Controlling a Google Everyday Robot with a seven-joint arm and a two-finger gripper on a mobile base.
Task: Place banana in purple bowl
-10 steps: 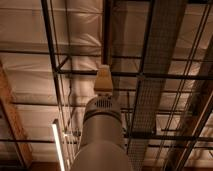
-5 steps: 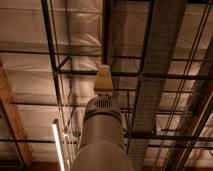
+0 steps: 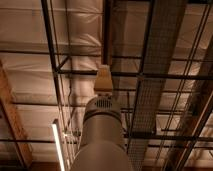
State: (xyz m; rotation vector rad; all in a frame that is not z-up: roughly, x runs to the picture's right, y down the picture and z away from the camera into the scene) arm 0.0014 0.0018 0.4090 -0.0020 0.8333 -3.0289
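a: what does the camera take in?

b: it looks up along the robot's arm, a thick grey cylinder rising from the bottom edge, with a vented cap near its top.

a: and the end effector?

b: the end effector is the pale tan piece at the tip of the arm, near the middle of the view, set against the ceiling. it is seen from behind, so i cannot tell whether it is released, clenched or grasping anything.

a: where is the banana?

b: that cannot be told from this view, since the camera faces only the ceiling.

a: what is up there?

b: dark steel beams cross pale insulation panels. a mesh cable tray runs up the right side. a lit tube light hangs just left of the arm, and a wooden beam slants along the left edge.
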